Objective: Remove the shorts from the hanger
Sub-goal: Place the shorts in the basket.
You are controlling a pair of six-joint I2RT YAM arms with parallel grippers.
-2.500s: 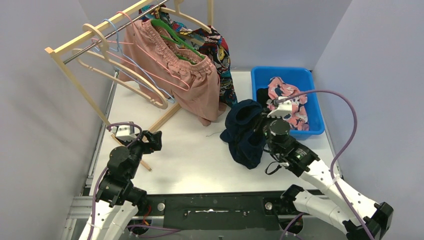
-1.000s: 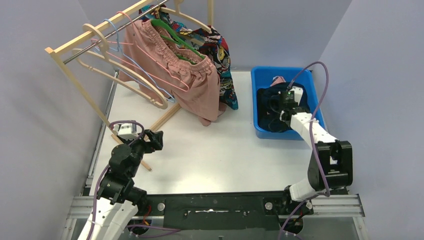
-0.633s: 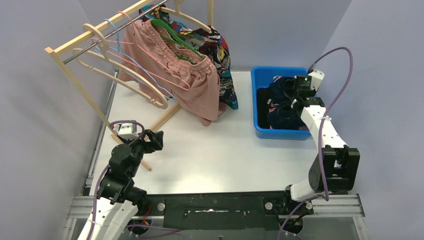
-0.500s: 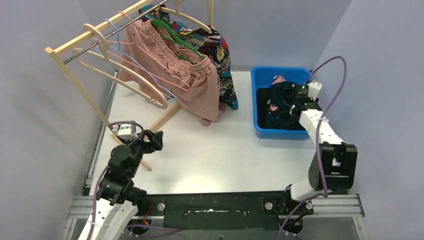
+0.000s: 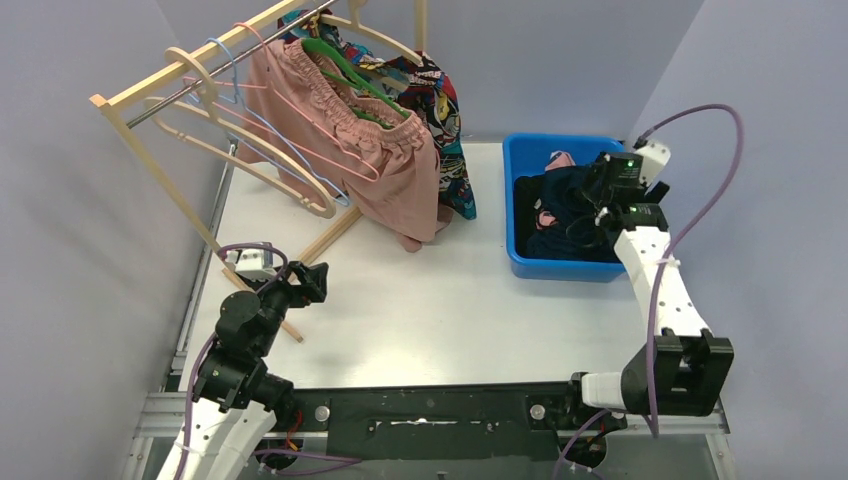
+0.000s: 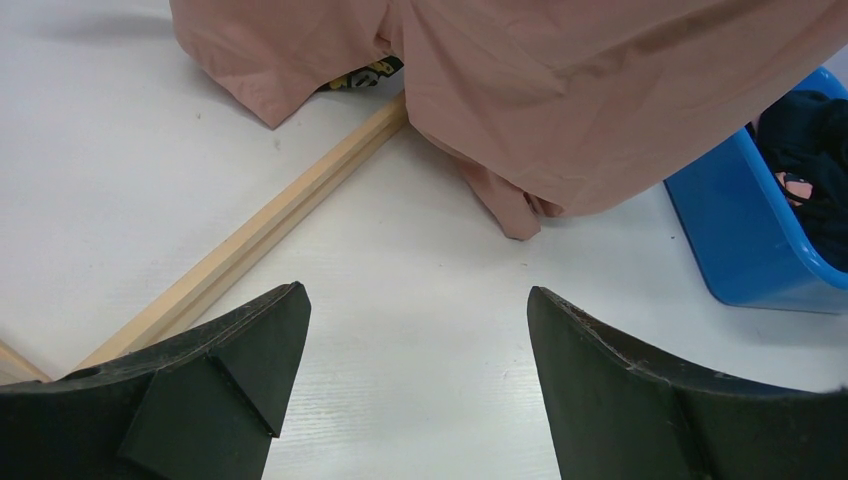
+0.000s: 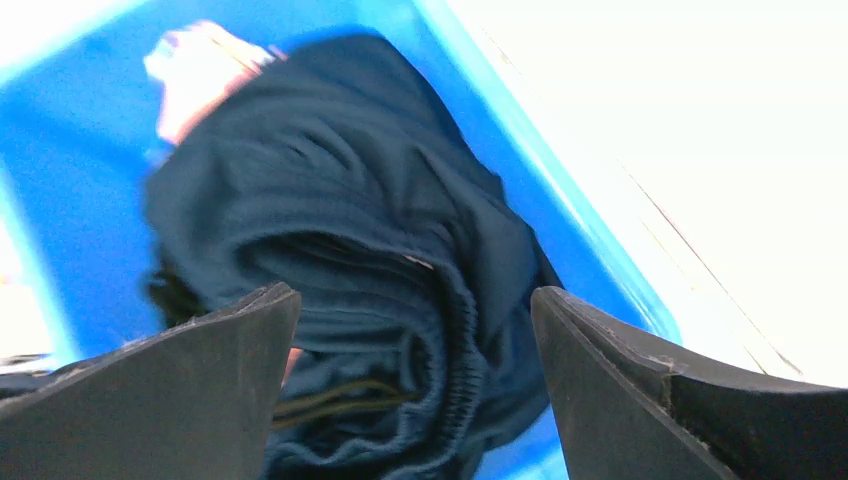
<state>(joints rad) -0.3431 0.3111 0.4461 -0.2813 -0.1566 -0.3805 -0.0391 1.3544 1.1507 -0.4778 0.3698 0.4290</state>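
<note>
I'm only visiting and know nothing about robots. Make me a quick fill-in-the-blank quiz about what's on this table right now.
The navy shorts lie inside the ___ bin.
The right claw above them is ___.
The plain hanging shorts are dusty ___.
The left claw holds ___.

Missing words: blue; open; pink; nothing.

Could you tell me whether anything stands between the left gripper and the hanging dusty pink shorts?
Nothing visible does; the rack's wooden base bar lies low, just left of the line from the open left gripper to the dusty pink shorts.
</note>
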